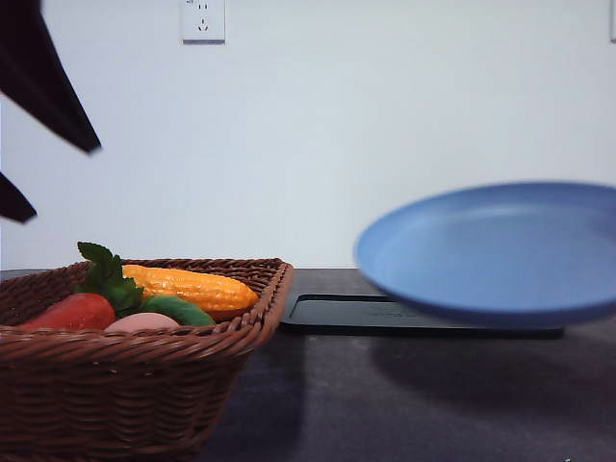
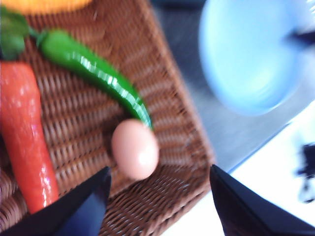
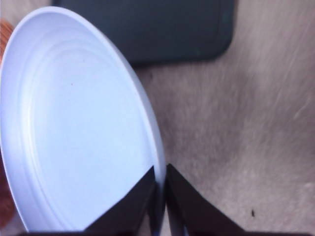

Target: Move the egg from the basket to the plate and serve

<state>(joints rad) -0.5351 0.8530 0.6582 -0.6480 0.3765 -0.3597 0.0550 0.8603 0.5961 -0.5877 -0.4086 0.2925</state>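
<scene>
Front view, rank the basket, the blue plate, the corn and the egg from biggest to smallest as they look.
1. basket
2. plate
3. corn
4. egg, partly hidden behind the rim

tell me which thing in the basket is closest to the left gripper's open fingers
The egg, the small pinkish-tan oval lying just ahead of the left gripper. The green pepper, red vegetable and corn all lie farther off.

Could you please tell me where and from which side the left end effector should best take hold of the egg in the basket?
Across the egg's narrow middle, from above: it lies on its side on the basket floor, its top exposed, pepper touching one end.
</scene>
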